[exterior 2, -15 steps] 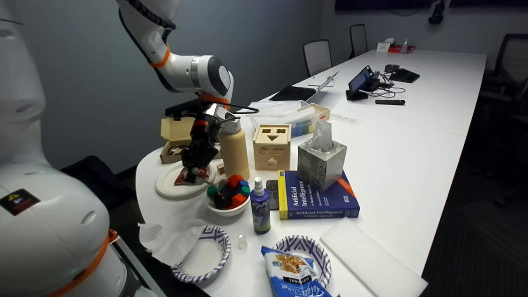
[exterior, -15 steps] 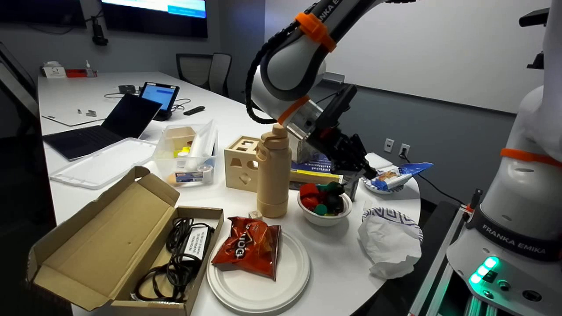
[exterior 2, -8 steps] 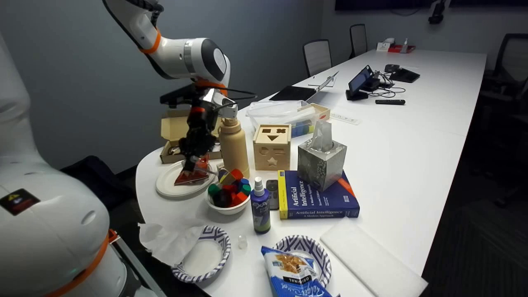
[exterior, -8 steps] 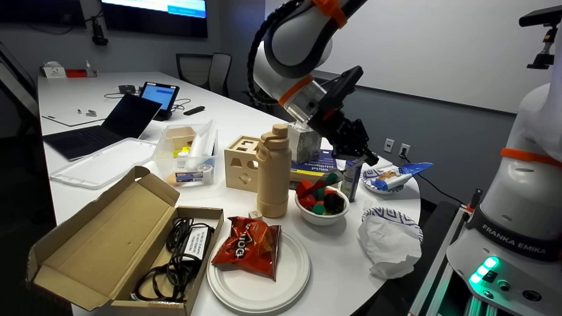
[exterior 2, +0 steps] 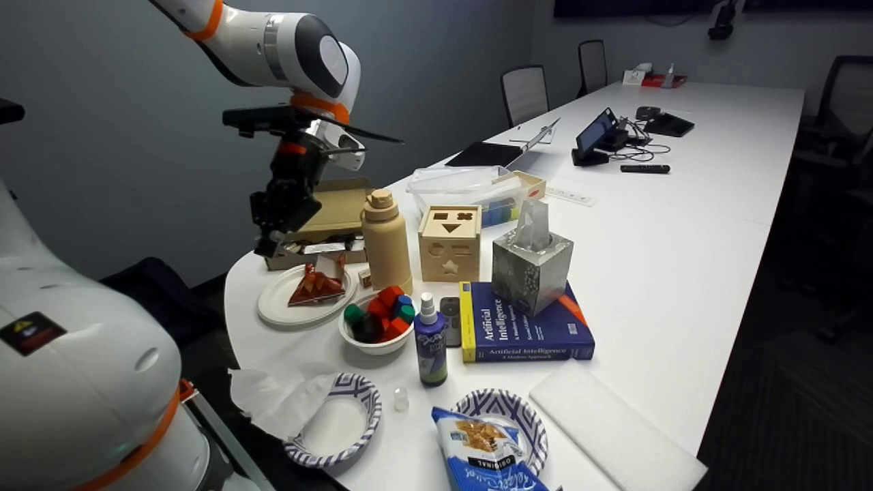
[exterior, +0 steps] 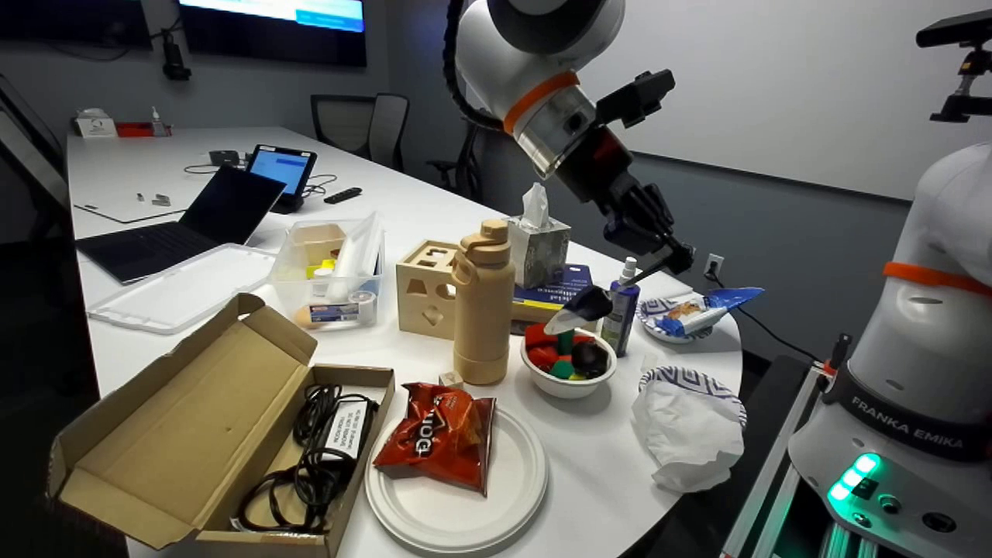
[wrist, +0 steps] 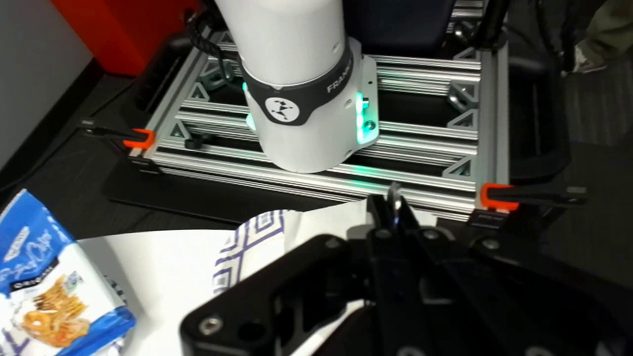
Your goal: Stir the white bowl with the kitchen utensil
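The white bowl (exterior: 568,387) stands on the table, filled with red, green, blue and dark blocks; it shows in both exterior views (exterior 2: 377,348). My gripper (exterior: 682,257) is shut on the handle of the kitchen utensil (exterior: 587,304) and holds it in the air, tilted. The utensil's dark flat head, with a bright glare, is above the bowl, apart from the blocks. In an exterior view my gripper (exterior 2: 269,243) is high behind the bowl, and the utensil is hard to make out. In the wrist view the handle's end (wrist: 394,195) sticks out between the fingertips (wrist: 390,212).
A purple spray bottle (exterior: 620,310) and a tan flask (exterior: 484,310) stand close beside the bowl. A plate (exterior: 457,515) with a red chip bag (exterior: 442,438) is near. A tissue box (exterior 2: 532,269) on a book (exterior 2: 518,334) and patterned paper bowls (exterior 2: 372,409) stand around.
My gripper has risen and moved back from the bowl. The utensil's head has come up out of the blocks into the air. The bowl has shifted very slightly.
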Available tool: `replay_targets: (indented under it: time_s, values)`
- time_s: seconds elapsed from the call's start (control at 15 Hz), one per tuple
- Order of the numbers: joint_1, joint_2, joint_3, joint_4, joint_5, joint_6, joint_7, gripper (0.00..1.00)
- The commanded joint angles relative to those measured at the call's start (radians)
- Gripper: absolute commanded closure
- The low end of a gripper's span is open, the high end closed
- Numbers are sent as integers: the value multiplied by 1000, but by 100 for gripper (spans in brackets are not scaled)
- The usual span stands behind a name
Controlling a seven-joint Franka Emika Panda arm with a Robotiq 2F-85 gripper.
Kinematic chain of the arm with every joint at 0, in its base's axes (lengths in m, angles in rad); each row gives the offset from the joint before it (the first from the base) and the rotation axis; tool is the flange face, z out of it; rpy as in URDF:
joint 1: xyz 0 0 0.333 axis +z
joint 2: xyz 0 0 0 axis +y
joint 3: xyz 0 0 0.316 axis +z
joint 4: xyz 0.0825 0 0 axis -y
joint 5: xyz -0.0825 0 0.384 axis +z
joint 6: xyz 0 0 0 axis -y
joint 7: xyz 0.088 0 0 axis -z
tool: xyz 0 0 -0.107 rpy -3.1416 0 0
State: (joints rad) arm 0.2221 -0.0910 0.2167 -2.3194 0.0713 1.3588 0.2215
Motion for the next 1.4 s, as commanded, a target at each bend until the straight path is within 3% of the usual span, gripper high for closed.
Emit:
replay_targets:
  time_s: [0.0,0.67,0.93,1.33]
  values:
    - [6,-1,2,-75,111,80,-151,99]
    - [10,194,40,-200,441,632,-477,99]
    - [1,212,52,-225,525,718,-577,99]
    - [-1,180,51,-260,531,689,-650,99]
